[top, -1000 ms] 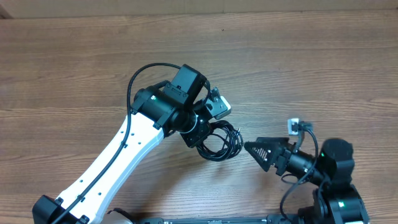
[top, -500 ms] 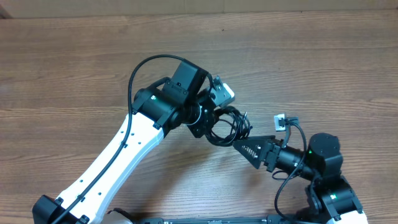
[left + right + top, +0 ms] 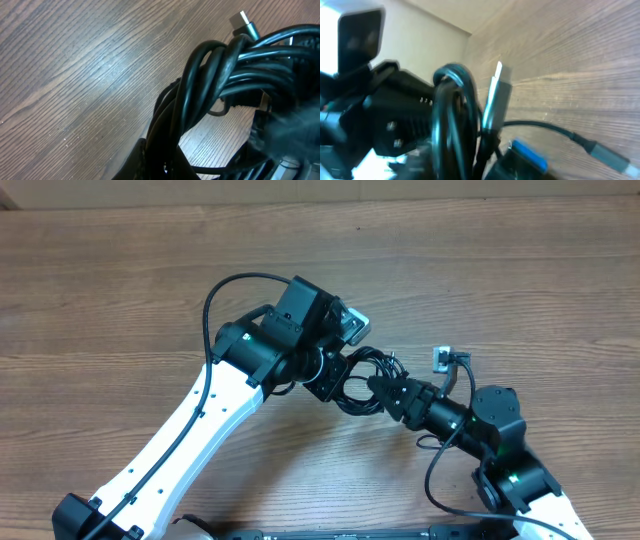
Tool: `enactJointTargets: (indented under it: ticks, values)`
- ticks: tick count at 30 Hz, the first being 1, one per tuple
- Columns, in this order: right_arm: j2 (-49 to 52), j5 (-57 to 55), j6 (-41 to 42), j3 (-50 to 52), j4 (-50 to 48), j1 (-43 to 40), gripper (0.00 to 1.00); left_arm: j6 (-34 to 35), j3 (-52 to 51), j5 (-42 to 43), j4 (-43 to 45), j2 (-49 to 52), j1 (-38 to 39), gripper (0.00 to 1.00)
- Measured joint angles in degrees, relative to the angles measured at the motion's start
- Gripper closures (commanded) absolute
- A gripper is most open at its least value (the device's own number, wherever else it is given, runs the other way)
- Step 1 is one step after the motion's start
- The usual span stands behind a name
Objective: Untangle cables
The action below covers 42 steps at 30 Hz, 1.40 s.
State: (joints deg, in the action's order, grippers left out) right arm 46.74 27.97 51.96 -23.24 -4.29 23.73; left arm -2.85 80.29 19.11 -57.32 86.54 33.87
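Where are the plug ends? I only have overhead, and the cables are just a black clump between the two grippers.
Observer: Left wrist view: one silver plug sticks out beyond the bunched cables.
Operator: Any loose strand the right gripper could take?
Observer: Right wrist view, blurry: one thin strand runs out sideways from the bunch to a grey plug.
Operator: Left grip solid?
Observer: Left wrist view: the cables run down into the left gripper, which is shut on them.
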Motion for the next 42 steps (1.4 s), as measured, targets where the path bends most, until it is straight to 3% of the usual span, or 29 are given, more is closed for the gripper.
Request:
enactJointTargets:
  ticks: [2, 4, 5, 6, 8, 11, 17, 22, 27, 31, 35, 38, 42]
  values:
    - [1.6, 0.1, 1.0, 0.0, -1.0, 0.0, 0.95, 0.0, 0.0, -0.2, 0.0, 0.0, 0.0, 0.96]
    - [2.4, 0.3, 1.7, 0.0, -1.4, 0.0, 0.96, 0.0, 0.0, -1.1, 0.0, 0.3, -0.2, 0.96]
    - [2.9, 0.3, 1.9, 0.0, -1.5, 0.0, 0.96, 0.0, 0.0, -1.4, 0.1, 0.5, -0.2, 0.91]
    - [3.2, 0.4, 2.3, 0.0, -1.6, 0.0, 0.96, 0.2, 0.0, -2.1, 0.2, 0.7, -0.3, 0.73]
    - [3.5, 0.4, 2.8, 0.0, -2.1, 0.0, 0.96, 1.4, 0.0, -2.4, 0.5, 0.7, -0.5, 0.18]
    - [4.0, 0.3, 4.2, 0.0, -2.1, 0.0, 0.96, 6.6, 0.0, -3.8, 2.6, 0.7, -3.2, 0.0]
    - [4.0, -1.5, 7.9, 0.0, -2.1, 0.0, 0.96, 20.3, 0.0, -2.2, 1.9, 0.7, -11.5, 0.01]
    - [4.0, -2.5, 9.1, 0.0, -2.1, 0.0, 0.96, 30.0, 0.1, 10.7, -4.6, 0.7, -20.8, 0.0]
    - [4.0, -2.9, 10.4, 0.0, -2.3, 0.0, 0.96, 31.0, 0.1, 20.3, -9.6, 0.3, -30.6, 0.01]
    - [4.0, -3.0, 10.9, 0.0, -2.4, 0.0, 0.96, 28.2, 0.1, 20.9, -13.8, -2.7, -35.5, 0.01]
    - [4.0, -3.0, 11.0, 0.0, -2.5, 0.0, 0.96, 25.2, 0.0, 16.3, -17.0, -10.8, -37.5, 0.01]
    - [4.0, -2.9, 11.0, 0.0, -2.5, 0.0, 0.96, 24.8, -5.1, 14.0, -12.7, -21.3, -37.3, 0.0]
    - [4.1, -2.9, 11.1, 0.0, -2.6, 0.0, 0.96, 29.5, -20.5, 14.0, -2.6, -32.8, -37.3, 0.0]
